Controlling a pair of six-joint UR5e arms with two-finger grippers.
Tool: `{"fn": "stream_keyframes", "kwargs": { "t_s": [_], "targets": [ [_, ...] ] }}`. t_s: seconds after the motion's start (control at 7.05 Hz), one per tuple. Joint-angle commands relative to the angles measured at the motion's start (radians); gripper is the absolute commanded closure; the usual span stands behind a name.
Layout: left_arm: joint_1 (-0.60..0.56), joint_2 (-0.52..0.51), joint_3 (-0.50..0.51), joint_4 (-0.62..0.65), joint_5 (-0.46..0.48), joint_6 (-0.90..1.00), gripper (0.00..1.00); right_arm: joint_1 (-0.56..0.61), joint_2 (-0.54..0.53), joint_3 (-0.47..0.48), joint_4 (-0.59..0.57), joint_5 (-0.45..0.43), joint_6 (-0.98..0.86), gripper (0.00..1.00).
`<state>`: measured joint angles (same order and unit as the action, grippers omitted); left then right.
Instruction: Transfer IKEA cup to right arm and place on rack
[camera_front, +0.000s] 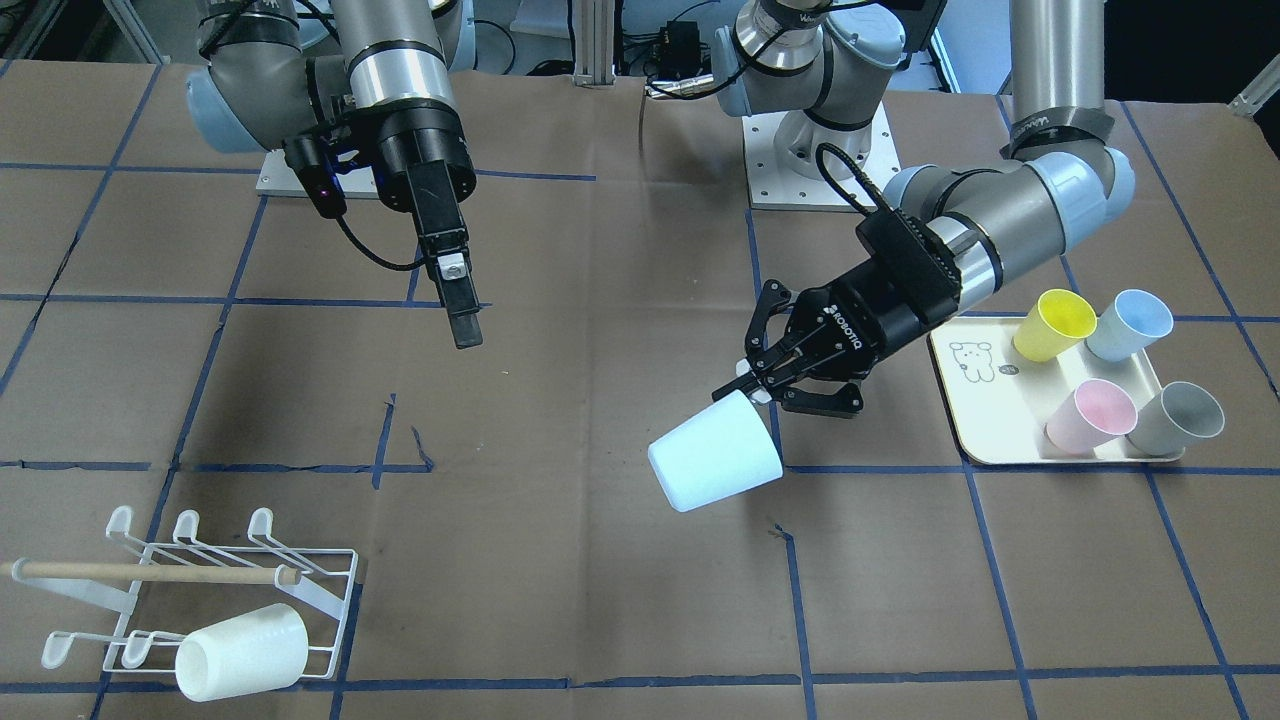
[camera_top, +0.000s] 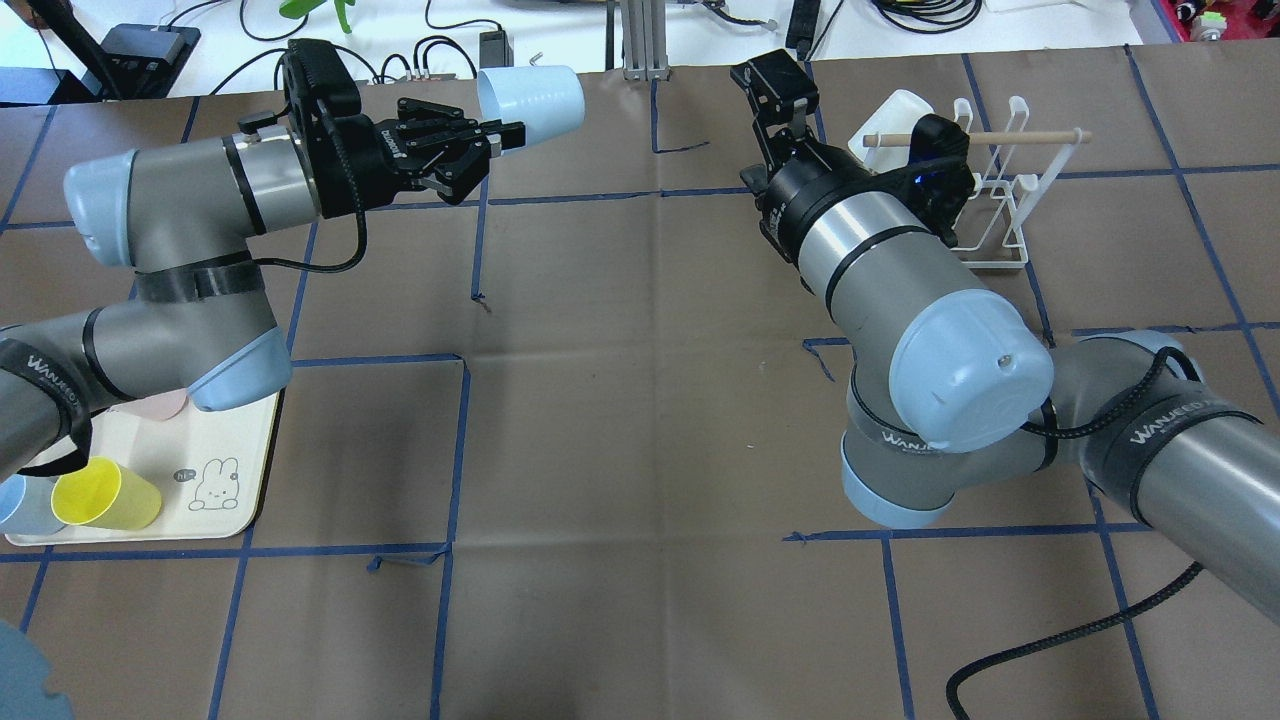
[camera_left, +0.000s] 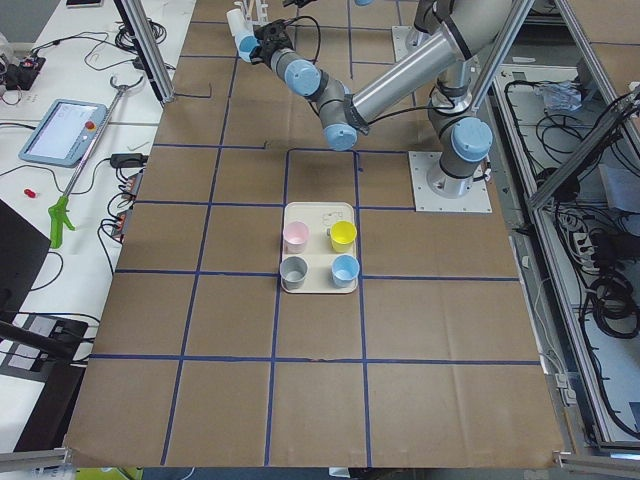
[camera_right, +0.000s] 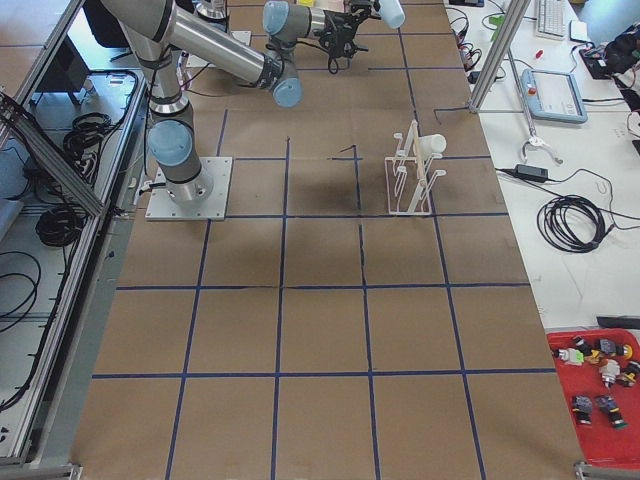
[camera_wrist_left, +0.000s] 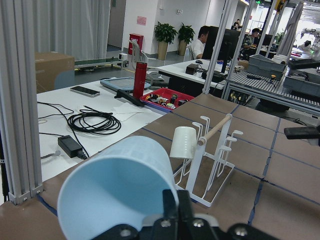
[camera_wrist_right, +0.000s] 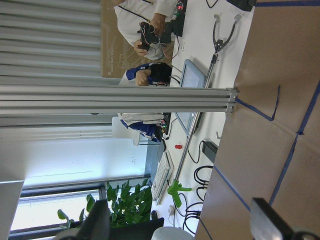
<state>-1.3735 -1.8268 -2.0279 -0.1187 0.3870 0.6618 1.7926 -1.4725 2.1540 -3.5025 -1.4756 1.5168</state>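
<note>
My left gripper (camera_front: 745, 385) is shut on the rim of a pale blue cup (camera_front: 715, 450) and holds it on its side above the table. It shows in the overhead view (camera_top: 505, 137) with the cup (camera_top: 530, 100) pointing right, and the cup fills the lower left of the left wrist view (camera_wrist_left: 115, 190). My right gripper (camera_front: 465, 325) hangs open and empty above the table, well apart from the cup; its fingers (camera_wrist_right: 95, 220) stand wide apart in the right wrist view. The white wire rack (camera_front: 200, 590) with a wooden dowel holds one white cup (camera_front: 245, 650).
A cream tray (camera_front: 985, 420) with a rabbit drawing holds a yellow (camera_front: 1055, 325), a blue (camera_front: 1130, 325), a pink (camera_front: 1090, 415) and a grey cup (camera_front: 1180, 420). Brown paper with blue tape lines covers the table. An aluminium post stands at the far table edge (camera_top: 640, 40).
</note>
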Motion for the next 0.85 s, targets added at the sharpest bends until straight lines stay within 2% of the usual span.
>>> {"fn": "stream_keyframes", "kwargs": {
  "t_s": [0.0, 0.43, 0.57, 0.71],
  "targets": [
    [-0.051, 0.003, -0.017, 0.072, 0.009, -0.022, 0.98, 0.025, 0.012, -0.003, 0.058, 0.009, 0.084, 0.0],
    [-0.064, 0.014, -0.089, 0.184, 0.01, -0.063, 0.98, 0.045, 0.012, -0.04, 0.154, 0.061, 0.14, 0.0],
    [-0.064, 0.005, -0.094, 0.238, 0.015, -0.097, 0.97, 0.056, 0.014, -0.046, 0.164, 0.061, 0.184, 0.0],
    [-0.064, 0.006, -0.094, 0.24, 0.013, -0.1, 0.96, 0.066, 0.014, -0.058, 0.195, 0.061, 0.222, 0.0]
  ]
}}
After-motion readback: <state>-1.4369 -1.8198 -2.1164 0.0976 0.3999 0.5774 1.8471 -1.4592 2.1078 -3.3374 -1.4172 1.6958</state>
